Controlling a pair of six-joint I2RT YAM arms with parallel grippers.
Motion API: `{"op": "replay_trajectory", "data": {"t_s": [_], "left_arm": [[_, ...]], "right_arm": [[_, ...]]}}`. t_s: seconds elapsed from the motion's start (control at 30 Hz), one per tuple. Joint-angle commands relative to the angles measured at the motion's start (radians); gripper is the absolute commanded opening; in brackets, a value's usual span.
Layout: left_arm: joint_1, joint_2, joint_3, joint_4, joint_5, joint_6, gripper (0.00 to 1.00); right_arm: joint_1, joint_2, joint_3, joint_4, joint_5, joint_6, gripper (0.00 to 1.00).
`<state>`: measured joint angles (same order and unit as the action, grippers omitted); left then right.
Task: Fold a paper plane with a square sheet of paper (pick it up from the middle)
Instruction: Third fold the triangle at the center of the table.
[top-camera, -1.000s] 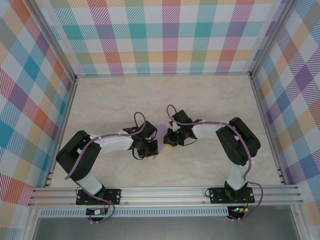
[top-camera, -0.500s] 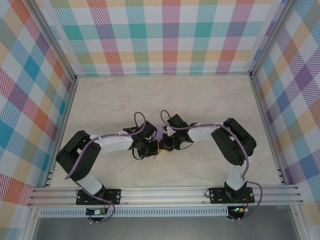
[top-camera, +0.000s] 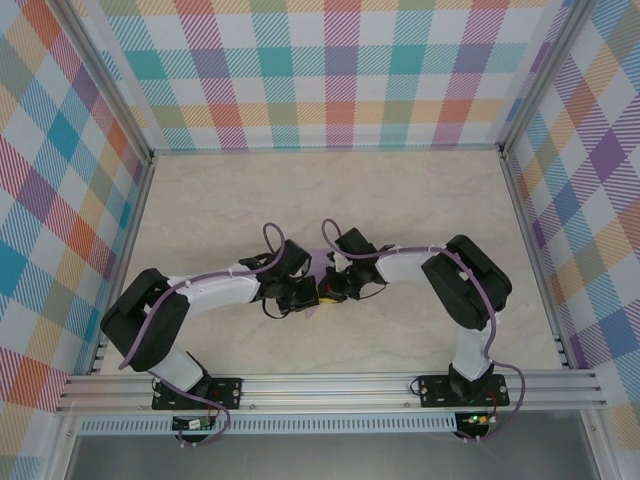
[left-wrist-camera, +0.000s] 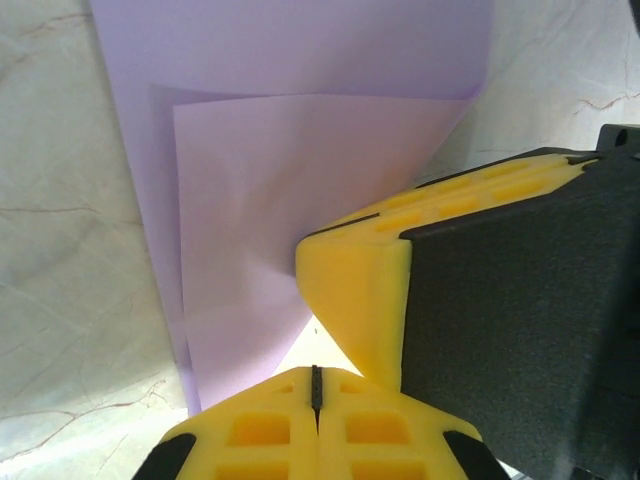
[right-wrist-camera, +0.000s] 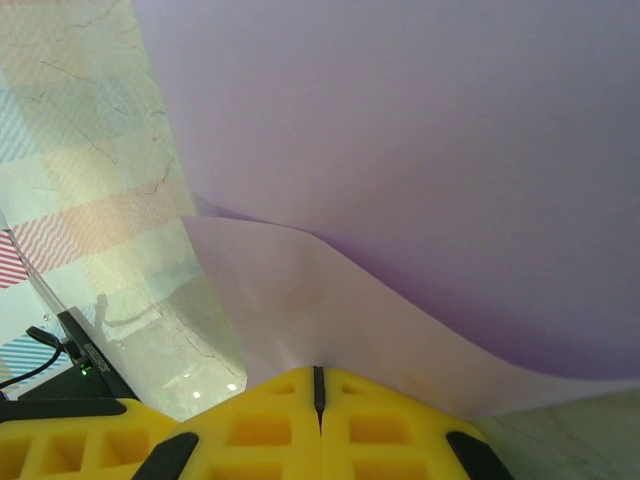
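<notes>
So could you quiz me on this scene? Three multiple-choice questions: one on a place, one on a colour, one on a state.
1. Where is the paper sheet? A) against the back wall B) mid-table, between both grippers C) on the front rail
2. What colour is it? A) white B) green C) lavender
3. What state is the right gripper in? A) wide open B) shut on the sheet C) shut on nothing
Answers: 1 B, the top view shows it between the left gripper and the right one; 2 C, both wrist views show lavender; 3 B, its yellow fingers meet with the sheet pinched.
</notes>
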<state>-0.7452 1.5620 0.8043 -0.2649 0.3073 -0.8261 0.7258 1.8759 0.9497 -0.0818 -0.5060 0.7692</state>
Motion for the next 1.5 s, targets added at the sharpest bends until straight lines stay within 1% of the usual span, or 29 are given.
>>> {"op": "replay_trajectory", "data": {"t_s": [0.0, 0.33, 0.43, 0.5, 0.8, 1.0, 1.23, 1.33, 1.47], "left_arm": [[-0.010, 0.006, -0.022, 0.044, 0.037, -0.026, 0.03], [-0.011, 0.056, -0.036, -0.005, 0.030, -0.010, 0.02], [-0.011, 0.056, -0.054, -0.004, 0.026, -0.009, 0.02], [-0.011, 0.055, -0.062, -0.048, 0.022, -0.003, 0.03], [-0.013, 0.030, -0.096, -0.088, 0.003, 0.011, 0.02], [-0.013, -0.016, -0.111, -0.132, -0.002, 0.029, 0.02], [-0.013, -0.085, -0.106, -0.138, 0.047, 0.075, 0.02], [-0.013, -0.120, -0.074, -0.114, 0.032, 0.071, 0.02], [-0.014, -0.162, -0.057, -0.030, -0.023, 0.031, 0.02]], "right_arm": [[0.001, 0.049, -0.013, -0.049, 0.084, -0.020, 0.00], [0.001, 0.046, -0.008, -0.066, 0.097, -0.021, 0.00], [0.001, 0.046, -0.006, -0.070, 0.101, -0.021, 0.00], [0.000, 0.046, -0.004, -0.073, 0.102, -0.021, 0.00], [0.001, 0.045, -0.004, -0.082, 0.109, -0.022, 0.00], [0.001, 0.044, -0.003, -0.085, 0.112, -0.022, 0.00], [0.000, 0.043, -0.003, -0.087, 0.114, -0.022, 0.00], [0.001, 0.042, -0.003, -0.087, 0.113, -0.022, 0.00], [0.000, 0.039, 0.000, -0.087, 0.113, -0.019, 0.00]]}}
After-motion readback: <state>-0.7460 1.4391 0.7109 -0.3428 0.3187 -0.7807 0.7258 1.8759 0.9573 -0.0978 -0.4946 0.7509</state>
